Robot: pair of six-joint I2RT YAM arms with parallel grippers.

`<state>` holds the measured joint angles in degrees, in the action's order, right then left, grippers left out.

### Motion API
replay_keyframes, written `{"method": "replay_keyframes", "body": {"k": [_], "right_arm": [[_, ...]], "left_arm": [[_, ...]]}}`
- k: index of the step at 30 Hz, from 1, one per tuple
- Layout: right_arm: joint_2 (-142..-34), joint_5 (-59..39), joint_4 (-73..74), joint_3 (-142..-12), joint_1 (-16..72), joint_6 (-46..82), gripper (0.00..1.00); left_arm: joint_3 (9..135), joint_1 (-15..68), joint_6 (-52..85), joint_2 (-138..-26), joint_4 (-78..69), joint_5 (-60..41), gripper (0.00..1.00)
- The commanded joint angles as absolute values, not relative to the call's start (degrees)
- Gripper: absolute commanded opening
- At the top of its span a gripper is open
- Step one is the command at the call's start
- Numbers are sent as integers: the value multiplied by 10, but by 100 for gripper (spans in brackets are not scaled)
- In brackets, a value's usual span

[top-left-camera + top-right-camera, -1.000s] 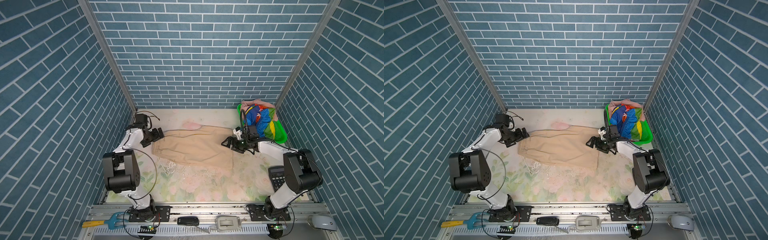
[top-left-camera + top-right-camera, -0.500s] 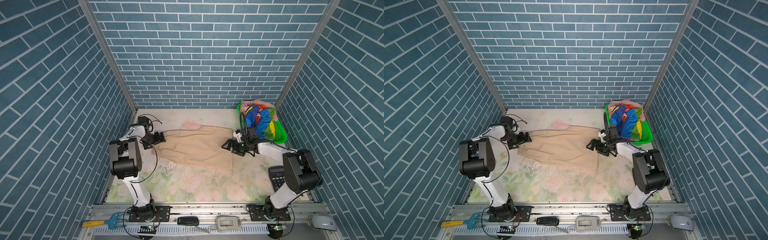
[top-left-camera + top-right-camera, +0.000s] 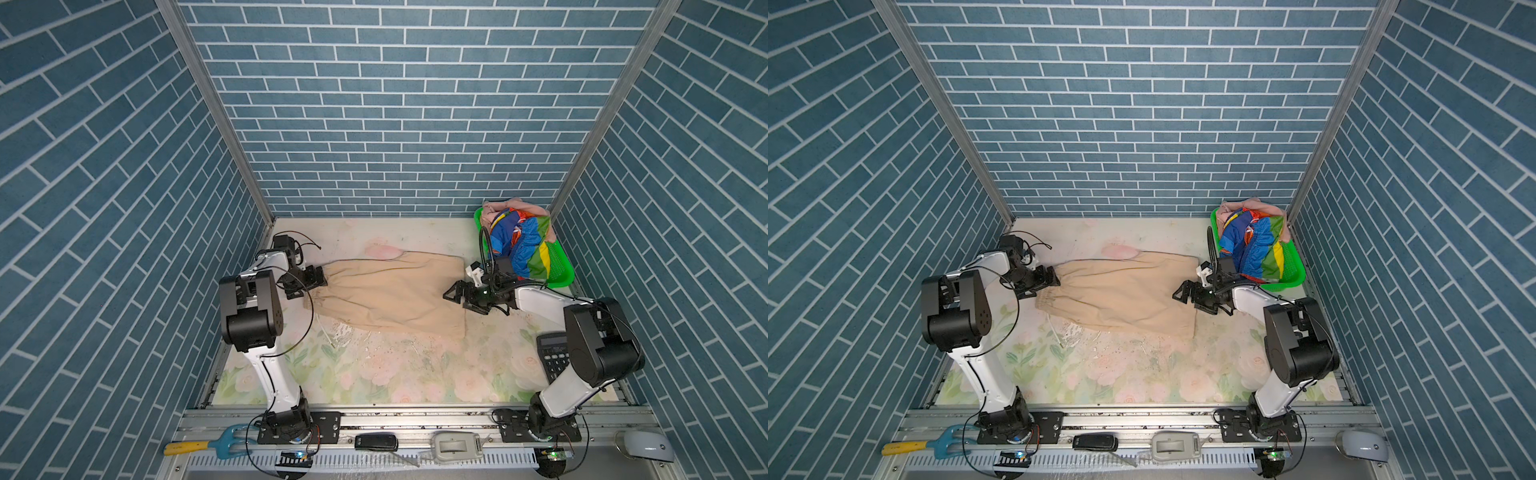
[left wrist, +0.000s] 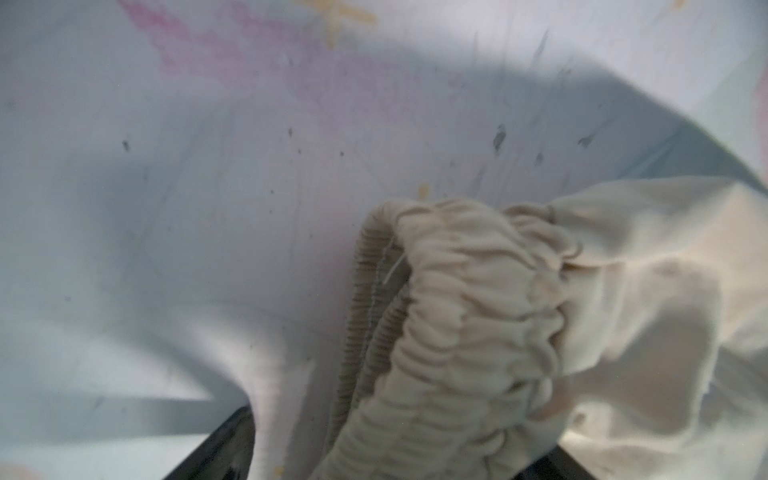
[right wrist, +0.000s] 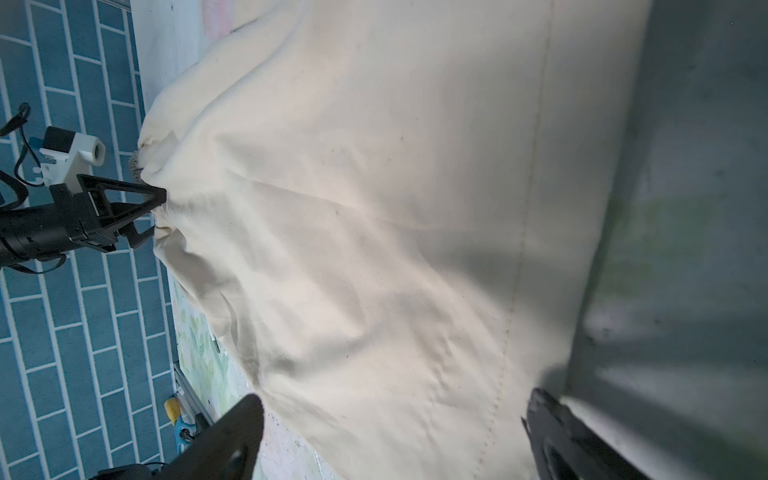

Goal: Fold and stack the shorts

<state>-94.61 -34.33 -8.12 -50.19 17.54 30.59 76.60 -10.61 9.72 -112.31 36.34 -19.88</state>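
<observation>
Two pairs of shorts fill the green mesh basket, which sits at about 2 o'clock on the floral table in both top views, tight in the far right corner. The rainbow-striped shorts lie crumpled on top, with shiny blue, green, yellow and red panels showing. The dusty pink shorts show beneath them along the basket's 12 o'clock edge.

The beige shorts lie outside the basket, spread across the middle of the table. Their gathered waistband points to 9 o'clock and the leg hems to 3 o'clock. The cloth is narrow and ruffled at the elastic, then fans out nearly flat with a few soft creases. A stitched line runs parallel to the hem in the right wrist view. A thin white drawstring trails from the waistband toward 6 o'clock.

The left gripper sits at the waistband end with its jaws apart. In the left wrist view the ruffled elastic runs between its two dark fingers without being pinched. In the right wrist view its tips meet the bunched cloth.

The right gripper is at the 3 o'clock end with its jaws spread wide over the hem, grasping nothing. Whether its fingers touch the fabric cannot be told.
</observation>
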Motion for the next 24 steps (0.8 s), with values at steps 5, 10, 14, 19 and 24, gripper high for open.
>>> {"method": "replay_keyframes", "body": {"k": [5,10,14,19,24], "right_arm": [[-951,-349,-75,-496,173,305,99],[-949,-346,-76,-494,173,304,99],[-948,-340,-77,-494,173,304,99],[-943,-338,-77,-494,173,306,99],[-941,-335,-82,-497,174,305,99]], "left_arm": [[773,-96,97,-1160,365,-206,81],[782,-78,82,-1175,385,-188,72],[789,-74,77,-1183,396,-181,57],[798,-69,63,-1177,413,-161,37],[802,-54,51,-1169,428,-142,24]]}}
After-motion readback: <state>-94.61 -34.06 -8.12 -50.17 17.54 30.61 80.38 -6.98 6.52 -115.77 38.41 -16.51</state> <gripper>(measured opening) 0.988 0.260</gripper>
